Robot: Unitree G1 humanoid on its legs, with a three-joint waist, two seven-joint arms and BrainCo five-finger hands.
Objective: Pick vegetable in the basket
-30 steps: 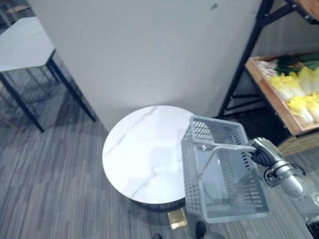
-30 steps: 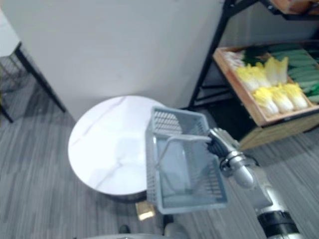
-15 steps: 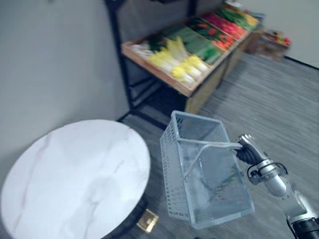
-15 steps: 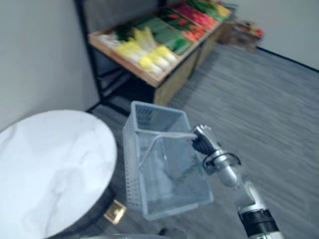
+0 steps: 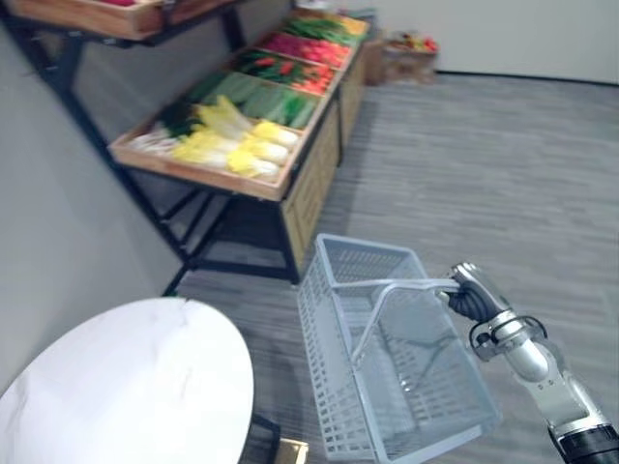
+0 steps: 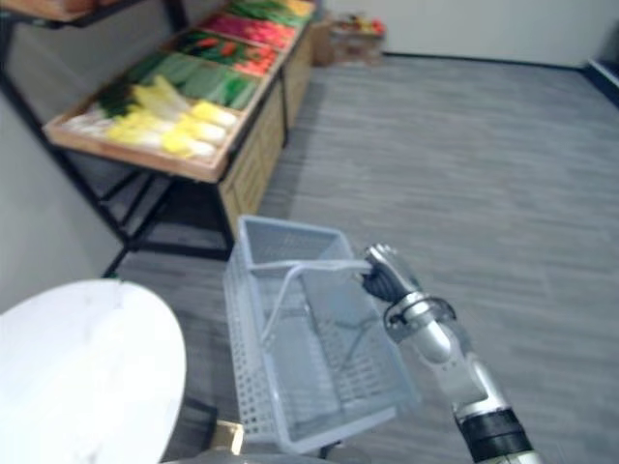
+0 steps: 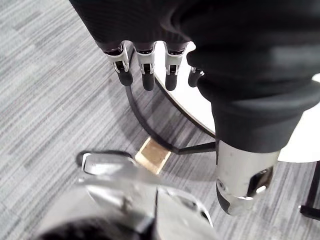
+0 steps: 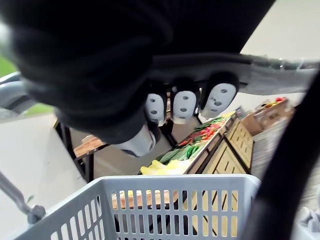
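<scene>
holding the basket [image 5: 334, 387] handle [image 5: 401, 286] with right hand [image 5: 471, 296] fingers curled round it, one swing could twist it loose

Round white marble-veined table top [image 5: 126, 387]: cut off by the left and bottom edges of both eye views; its dark base [image 5: 263, 428] lies mostly hidden beneath it. Long wooden produce shelf [image 5: 242, 126]: upper tier cropped by the top edge; the red and green vegetables [image 5: 290, 70] at its far end are too small to identify. Right hand [image 5: 468, 291]: its fingers wrap the pale grey handle [image 5: 406, 286] of the grey plastic lattice basket [image 5: 387, 387], concealing that end of the bar. In the right wrist view the basket's wall runs off the bottom edge, and 1 dark blurred band [image 8: 285, 165] cannot be identified. Left hand [image 7: 146, 62]: palm hidden under its dark ribbed cover.
</scene>
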